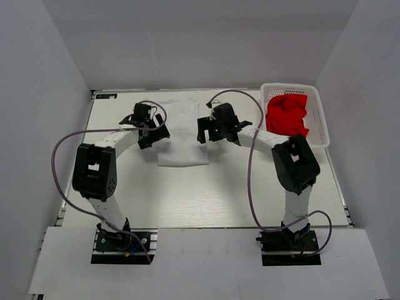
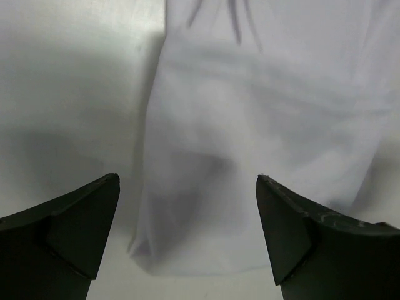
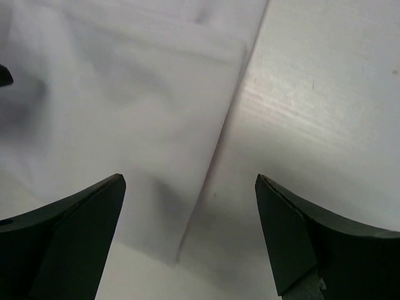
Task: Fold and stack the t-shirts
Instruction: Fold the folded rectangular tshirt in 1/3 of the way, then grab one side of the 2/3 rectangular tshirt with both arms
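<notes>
Now: my left gripper [image 2: 187,182] hangs over the white t-shirt's [image 1: 182,134] left edge, jaws wide apart and holding nothing. My right gripper [image 3: 190,181] is the same over its right edge. The shirt lies flat on the table [image 1: 187,200]. The red t-shirt [image 1: 287,114] sits bunched in the basket [image 1: 322,122] at the far right.

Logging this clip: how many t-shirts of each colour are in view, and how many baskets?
White t-shirt: 1
Red t-shirt: 1
White basket: 1
Total: 3
</notes>
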Controlling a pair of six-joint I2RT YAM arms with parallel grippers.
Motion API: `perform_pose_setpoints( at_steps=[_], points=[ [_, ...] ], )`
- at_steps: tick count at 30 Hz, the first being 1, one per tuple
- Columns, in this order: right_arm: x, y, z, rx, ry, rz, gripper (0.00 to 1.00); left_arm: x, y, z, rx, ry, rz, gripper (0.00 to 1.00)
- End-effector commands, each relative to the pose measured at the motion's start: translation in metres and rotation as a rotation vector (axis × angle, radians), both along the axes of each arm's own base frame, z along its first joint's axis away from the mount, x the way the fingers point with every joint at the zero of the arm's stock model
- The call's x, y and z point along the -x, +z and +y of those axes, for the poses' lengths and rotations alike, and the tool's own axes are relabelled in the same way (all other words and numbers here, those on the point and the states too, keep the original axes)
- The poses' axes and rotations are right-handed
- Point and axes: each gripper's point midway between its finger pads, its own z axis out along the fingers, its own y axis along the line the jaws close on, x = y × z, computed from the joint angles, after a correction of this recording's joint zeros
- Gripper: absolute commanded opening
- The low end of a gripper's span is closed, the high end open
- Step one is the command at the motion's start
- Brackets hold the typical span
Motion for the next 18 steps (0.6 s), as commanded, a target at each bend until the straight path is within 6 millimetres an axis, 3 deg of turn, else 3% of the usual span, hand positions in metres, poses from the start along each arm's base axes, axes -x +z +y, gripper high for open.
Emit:
perform_pose_setpoints(
  at_steps=[1,2,3,6,8,12,16,18],
  points=[
    [0.022,0.040,0.002,-0.123,0.016,-0.055,0.90,0.040,0.020,-0.019,0.087,-0.073,-0.031,1.00],
    [0.030,0.040,0.001,-0.134,0.026,-0.046,0.90,0.044,0.021,-0.020,0.104,-0.074,-0.043,1.00],
    [0.041,0.030,-0.002,-0.143,0.028,-0.009,0.90,0.062,0.006,-0.021,0.120,-0.089,0.001,1.00],
    [0.065,0.029,-0.004,-0.190,0.054,0.022,0.90,0.083,-0.014,-0.015,0.111,-0.068,0.051,1.00],
    [0.077,0.014,-0.007,-0.185,0.056,0.060,0.90,0.094,-0.025,-0.013,0.109,-0.058,0.086,1.00],
    [0.085,0.000,-0.007,-0.191,0.059,0.122,0.90,0.104,-0.040,-0.011,0.100,-0.056,0.131,0.81],
    [0.089,-0.011,-0.004,-0.208,0.056,0.151,0.88,0.115,-0.057,0.000,0.083,-0.027,0.180,0.53],
    [0.090,-0.021,-0.004,-0.194,0.053,0.173,0.84,0.115,-0.059,0.000,0.084,-0.027,0.172,0.46]
  ],
)
